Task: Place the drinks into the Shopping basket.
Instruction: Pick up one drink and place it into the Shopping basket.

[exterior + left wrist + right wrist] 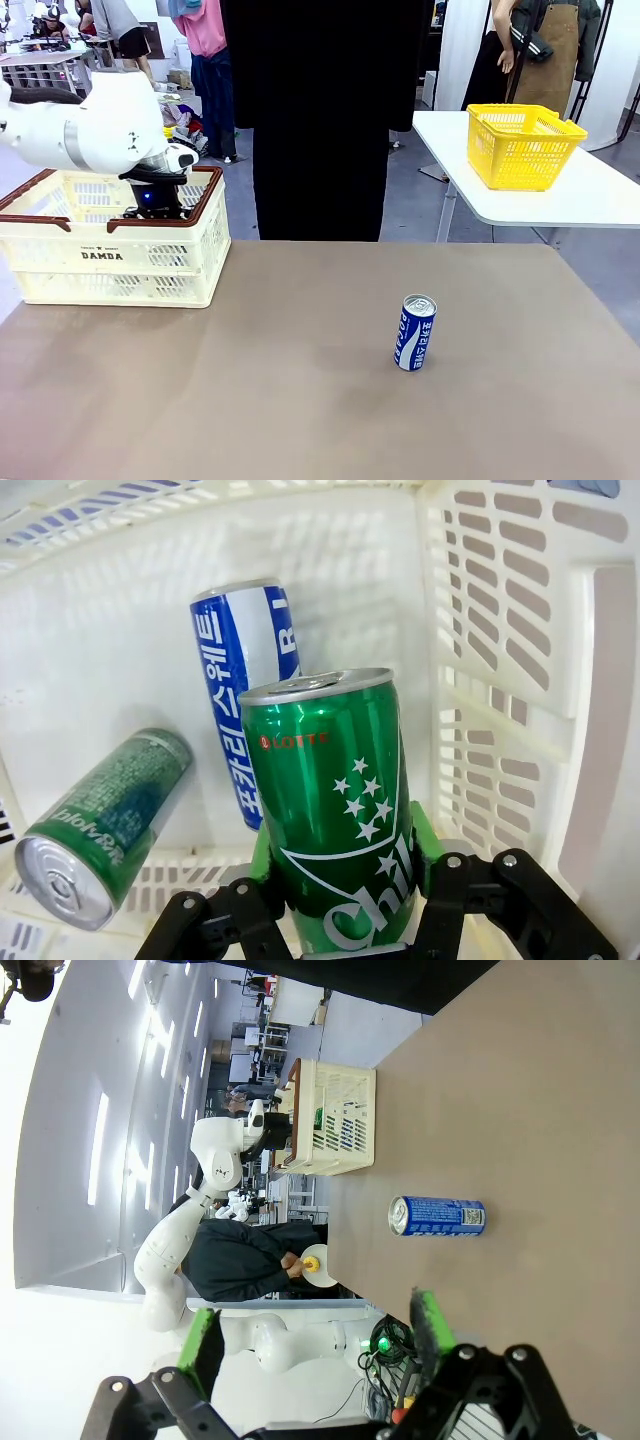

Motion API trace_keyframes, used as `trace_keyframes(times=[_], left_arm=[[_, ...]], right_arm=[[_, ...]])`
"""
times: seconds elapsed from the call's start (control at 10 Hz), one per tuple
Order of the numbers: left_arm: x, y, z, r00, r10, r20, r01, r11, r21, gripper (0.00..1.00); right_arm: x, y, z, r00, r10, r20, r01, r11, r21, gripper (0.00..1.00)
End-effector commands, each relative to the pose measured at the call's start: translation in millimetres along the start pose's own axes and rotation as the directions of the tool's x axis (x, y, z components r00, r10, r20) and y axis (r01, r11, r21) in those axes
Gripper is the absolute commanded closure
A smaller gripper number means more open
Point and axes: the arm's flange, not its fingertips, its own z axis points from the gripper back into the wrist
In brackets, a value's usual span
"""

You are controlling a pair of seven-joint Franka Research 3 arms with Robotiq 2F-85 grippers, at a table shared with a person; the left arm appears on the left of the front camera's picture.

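Closest in, the left gripper (343,848) is clamped on a green Lotte can (330,760) inside the DAMDA shopping basket (500,630). Just behind it sits a blue Pocari Sweat can (240,670), and a teal-green can (100,820) lies on its side nearby. If the green can is let go while tilted, it may tip onto its neighbours, and the lying one could roll. Farther out, a second Pocari Sweat can (415,332) stands on the table (250,400), well apart from the right gripper (315,1345), whose jaws are spread and empty. That makes four cans, three of them in the basket. There are two baskets, counting the yellow basket (525,145) beyond.
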Motion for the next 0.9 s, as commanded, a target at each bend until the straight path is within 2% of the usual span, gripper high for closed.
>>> trace_keyframes(times=[0.0, 0.6, 0.8], left_arm=[[3.3, 2.3, 7.9, 1.000, 0.027, -0.013, -0.027, 0.999, 0.018, 0.00], [1.3, 4.1, 40.9, 0.998, 0.047, 0.043, -0.046, 0.999, -0.019, 0.00], [-6.4, 8.2, 81.6, 0.996, 0.069, 0.054, -0.061, 0.990, -0.130, 0.00]], right_arm=[[2.2, 2.3, -0.5, 1.000, 0.015, 0.009, -0.015, 1.000, 0.021, 0.00], [2.2, 2.3, -0.5, 1.000, 0.015, 0.009, -0.015, 1.000, 0.021, 0.00], [2.2, 2.3, -0.5, 1.000, 0.015, 0.009, -0.015, 1.000, 0.021, 0.00]])
